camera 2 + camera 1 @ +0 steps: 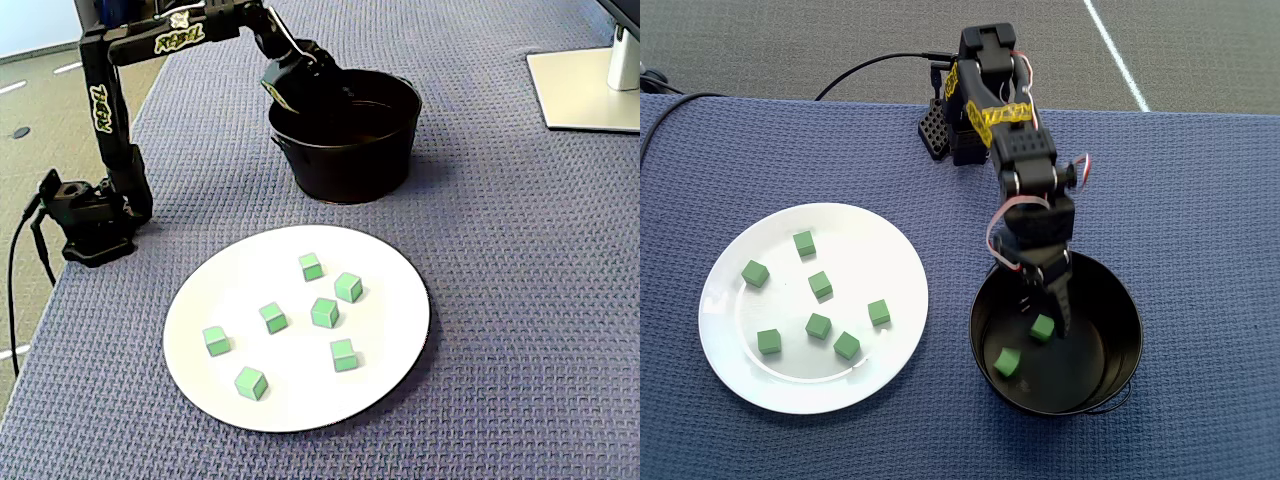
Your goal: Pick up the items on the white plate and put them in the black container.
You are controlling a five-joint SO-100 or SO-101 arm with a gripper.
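Reaching into black container (1110,375), gripper (1048,303) released; 2 cubes (1007,361) inside.

Glossy white plate (730,370), shiny black metal pot (1125,310), matt green cubes (819,284), rough woven blue cloth (1200,200).

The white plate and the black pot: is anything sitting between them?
No. In the overhead view only bare blue mat separates the white plate from the black pot; the fixed view agrees.
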